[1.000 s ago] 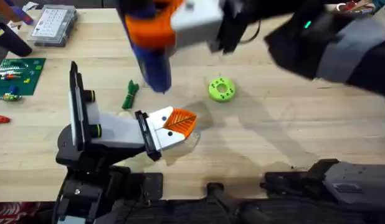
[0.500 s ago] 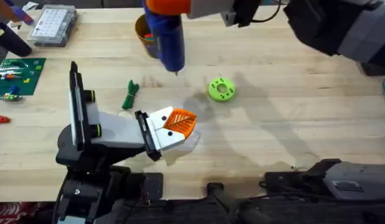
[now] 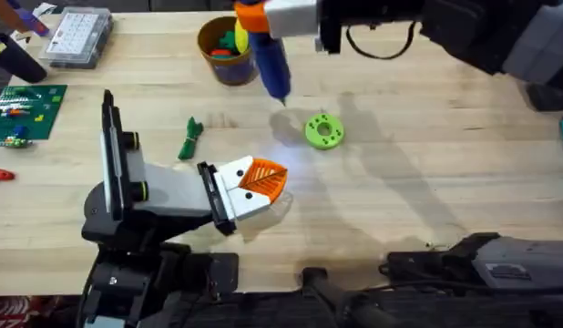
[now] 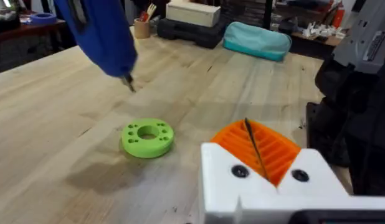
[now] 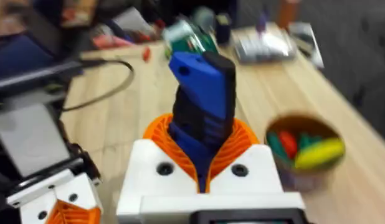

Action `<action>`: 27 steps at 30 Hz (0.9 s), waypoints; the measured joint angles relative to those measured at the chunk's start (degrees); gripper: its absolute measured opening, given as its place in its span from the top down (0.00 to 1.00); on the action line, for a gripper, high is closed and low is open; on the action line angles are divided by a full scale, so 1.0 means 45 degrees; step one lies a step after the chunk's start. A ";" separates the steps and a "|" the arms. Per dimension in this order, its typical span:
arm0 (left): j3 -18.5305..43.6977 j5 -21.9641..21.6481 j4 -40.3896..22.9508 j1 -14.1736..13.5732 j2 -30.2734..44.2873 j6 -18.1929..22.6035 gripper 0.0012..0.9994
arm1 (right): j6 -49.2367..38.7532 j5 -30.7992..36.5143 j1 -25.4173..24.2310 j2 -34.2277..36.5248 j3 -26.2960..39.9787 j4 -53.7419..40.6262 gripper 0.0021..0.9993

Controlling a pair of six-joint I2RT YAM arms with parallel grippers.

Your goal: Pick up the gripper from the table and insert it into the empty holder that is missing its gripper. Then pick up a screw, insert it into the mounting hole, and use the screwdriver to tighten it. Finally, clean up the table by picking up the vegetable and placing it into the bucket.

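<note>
Screwdriver [image 3: 271,62] hangs tip-down above the bench, clamped in the right arm's jaws at upper centre of the overhead view

Nearest the arm bases, at lower left of the overhead view, the left gripper [image 3: 268,182] rests low over the bench [image 3: 427,164]; its orange jaws look closed together with nothing between them. Just beyond it, left of centre, the dark green vegetable [image 3: 189,138] lies flat on the wood, and the lime green disc [image 3: 323,130] sits right of centre. Farther back, the right gripper [image 3: 254,18] squeezes the blue screwdriver body between its orange pads, the metal tip pointing down at bare wood between bucket and disc. Beside it at the top, the bucket [image 3: 222,50] stands upright with coloured toys inside. A clear parts box [image 3: 76,36] sits at far upper left
</note>
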 joint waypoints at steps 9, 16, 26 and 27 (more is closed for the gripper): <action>-0.0003 0.0005 -0.0001 0.0000 0.0000 -0.0005 0.99 | -0.0464 0.5503 -0.0002 -0.1068 0.0461 -0.6285 0.96; 0.0001 0.0000 -0.0001 0.0000 0.0000 -0.0005 0.99 | -0.2233 0.8477 -0.0176 -0.1348 0.3824 -1.1048 0.96; 0.0001 0.0002 -0.0001 0.0000 0.0000 -0.0005 0.99 | -0.4826 1.0854 -0.1289 -0.1147 0.4974 -1.5406 0.96; 0.0001 0.0000 -0.0001 0.0000 0.0000 -0.0002 0.99 | -0.5052 1.1057 -0.1304 -0.1005 0.4974 -1.5464 0.96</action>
